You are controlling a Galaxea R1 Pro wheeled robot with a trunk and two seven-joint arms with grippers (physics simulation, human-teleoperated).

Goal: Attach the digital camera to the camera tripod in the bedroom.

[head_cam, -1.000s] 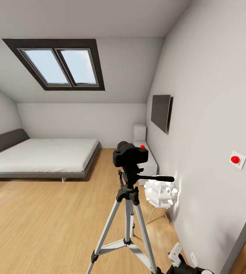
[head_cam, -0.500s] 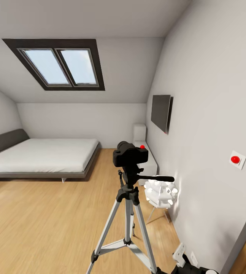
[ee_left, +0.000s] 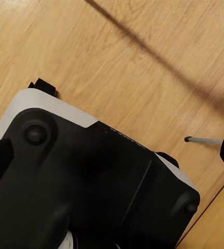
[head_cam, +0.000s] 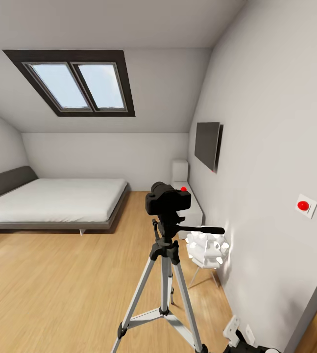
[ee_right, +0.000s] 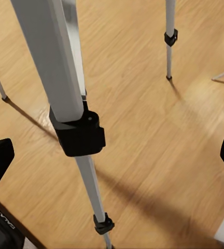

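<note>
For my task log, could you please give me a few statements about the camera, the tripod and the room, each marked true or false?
1. The digital camera sits on top of the camera tripod. True.
2. The tripod stands on a carpet. False: it stands on a wood plank floor.
3. A white spiky lamp stands between the tripod and the wall. True.
4. The right gripper is shut on a tripod leg. False: its jaws stand wide apart, holding nothing.

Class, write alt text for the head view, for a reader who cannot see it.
A black digital camera sits on top of a silver camera tripod on a wood floor. Behind it are a low grey bed, a skylight and a wall TV.
</note>
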